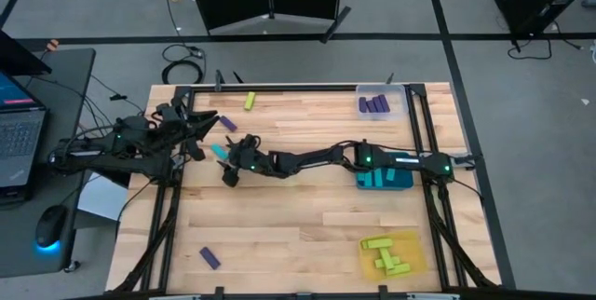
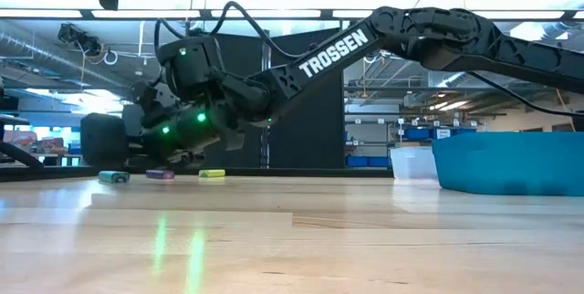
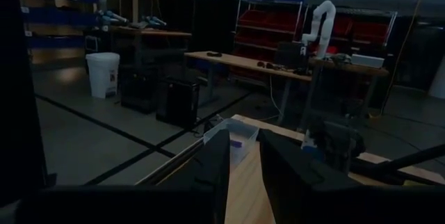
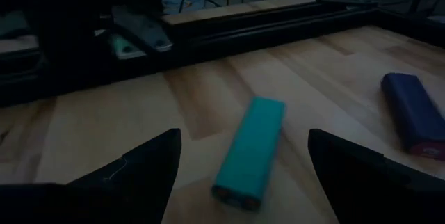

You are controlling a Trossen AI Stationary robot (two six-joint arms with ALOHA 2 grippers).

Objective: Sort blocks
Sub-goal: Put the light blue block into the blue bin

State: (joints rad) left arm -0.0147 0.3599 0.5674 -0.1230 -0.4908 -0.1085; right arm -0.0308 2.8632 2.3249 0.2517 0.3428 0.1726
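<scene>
My right gripper [image 4: 243, 182] is open and low over the table's left part [image 1: 227, 160]. A cyan block [image 4: 250, 151] lies flat on the wood just ahead of it, in line with the gap between its two fingers, untouched; it also shows in the high view [image 1: 221, 152]. A dark purple block [image 4: 411, 113] lies flat beside it. A yellow-green block [image 1: 250, 102] lies near the far edge and another purple block [image 1: 209, 258] near the front left. My left gripper [image 3: 245, 175] is nearly closed, raised at the table's left edge [image 1: 209, 121].
A clear tray [image 1: 380, 102] with purple blocks stands at the far right, a teal tray [image 1: 384, 179] under my right arm, and a yellow tray [image 1: 391, 253] with yellow-green blocks at the near right. Dark frame rails [image 1: 177, 197] run along the table's sides.
</scene>
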